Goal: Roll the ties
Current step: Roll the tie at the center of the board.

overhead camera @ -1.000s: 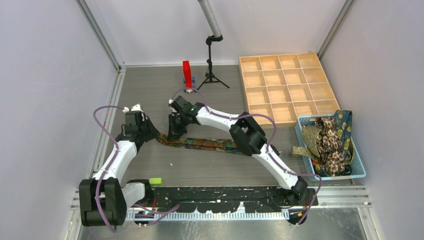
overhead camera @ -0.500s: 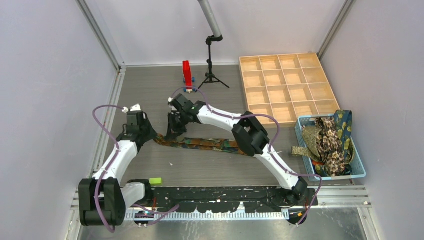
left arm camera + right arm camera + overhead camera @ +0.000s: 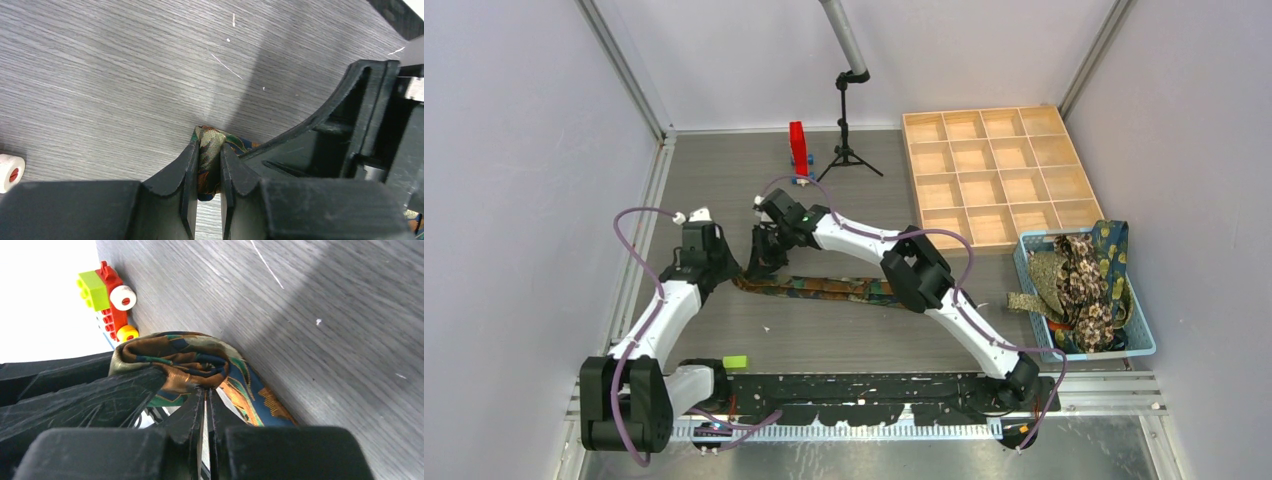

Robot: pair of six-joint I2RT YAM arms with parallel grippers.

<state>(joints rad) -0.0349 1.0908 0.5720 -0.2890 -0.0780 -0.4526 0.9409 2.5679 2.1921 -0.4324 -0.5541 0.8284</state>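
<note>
A navy tie [image 3: 824,288] with orange and teal pattern lies stretched across the table's middle. Its left end is rolled into a small coil. My left gripper [image 3: 734,268] is shut on that coil [image 3: 210,157]. My right gripper [image 3: 760,262] is shut on the coil's fabric [image 3: 175,357] from the other side, right beside the left gripper. Several more patterned ties [image 3: 1079,285] are heaped in the light blue basket [image 3: 1146,345] at the right.
A wooden compartment tray [image 3: 999,175] sits at the back right. A red block stand [image 3: 798,150] and a small black tripod [image 3: 846,140] stand at the back. A green brick [image 3: 735,361] lies near the front rail. A toy brick piece [image 3: 107,297] shows beside the coil.
The right gripper has shifted slightly left; the left gripper and the tie's left end have hardly moved.
</note>
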